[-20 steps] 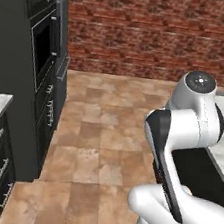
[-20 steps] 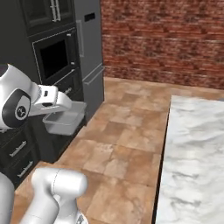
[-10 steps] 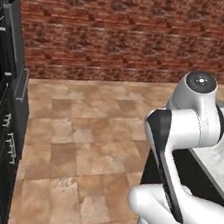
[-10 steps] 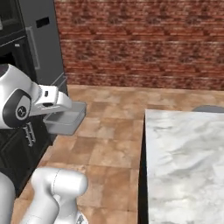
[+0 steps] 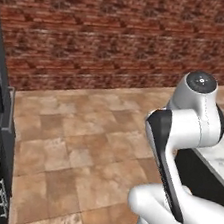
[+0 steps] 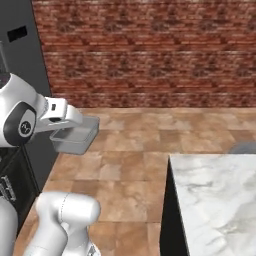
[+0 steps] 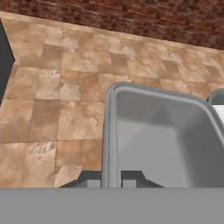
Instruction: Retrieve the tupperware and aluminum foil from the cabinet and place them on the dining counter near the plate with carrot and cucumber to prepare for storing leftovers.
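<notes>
Carrying the tupperware (image 6: 76, 135) in the air over the brown tiled floor (image 6: 135, 150), the jaws (image 6: 67, 122) are pinched on its rim at one side. In the hand view the grey tray (image 7: 162, 140) extends forward from the two dark fingertips (image 7: 131, 178), which clamp its wall. The dining counter (image 6: 215, 200), a white veined marble surface, lies to the right, well apart from the tray. A brick wall (image 6: 150, 50) runs behind.
</notes>
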Tool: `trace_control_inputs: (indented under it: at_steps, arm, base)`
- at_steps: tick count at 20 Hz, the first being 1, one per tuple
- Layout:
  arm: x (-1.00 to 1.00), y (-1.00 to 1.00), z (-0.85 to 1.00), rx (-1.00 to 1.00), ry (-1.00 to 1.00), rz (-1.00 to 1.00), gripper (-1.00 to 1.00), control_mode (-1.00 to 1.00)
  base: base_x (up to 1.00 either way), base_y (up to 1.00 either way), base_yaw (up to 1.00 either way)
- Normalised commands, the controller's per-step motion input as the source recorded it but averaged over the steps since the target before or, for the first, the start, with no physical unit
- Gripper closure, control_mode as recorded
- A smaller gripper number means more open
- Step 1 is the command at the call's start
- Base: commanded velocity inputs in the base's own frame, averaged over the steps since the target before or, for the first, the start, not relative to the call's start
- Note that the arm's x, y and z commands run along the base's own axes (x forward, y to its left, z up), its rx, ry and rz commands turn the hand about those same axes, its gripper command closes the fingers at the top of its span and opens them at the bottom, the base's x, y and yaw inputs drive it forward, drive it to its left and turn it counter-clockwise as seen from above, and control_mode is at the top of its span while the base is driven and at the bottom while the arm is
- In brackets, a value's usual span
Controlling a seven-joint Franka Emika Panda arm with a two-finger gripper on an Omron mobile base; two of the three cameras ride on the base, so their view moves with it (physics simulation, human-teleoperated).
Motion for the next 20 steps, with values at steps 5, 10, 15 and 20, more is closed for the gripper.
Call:
trace_control_inputs:
  at_steps: [5,10,15,20]
  arm:
    - [0.0,0.0,0.0,0.0,0.0,0.0,1.0,1.0]
    - [0.0,0.0,0.0,0.0,0.0,0.0,1.0,1.0]
    - [0.0,0.0,0.0,0.0,0.0,0.0,1.0,1.0]
    - [0.0,0.0,0.0,0.0,0.0,0.0,1.0,1.0]
  base:
    - [1.0,0.35,-0.27]
    - [1.0,0.18,-0.34]
    - [1.0,0.07,-0.4]
    - [1.0,0.02,-0.48]
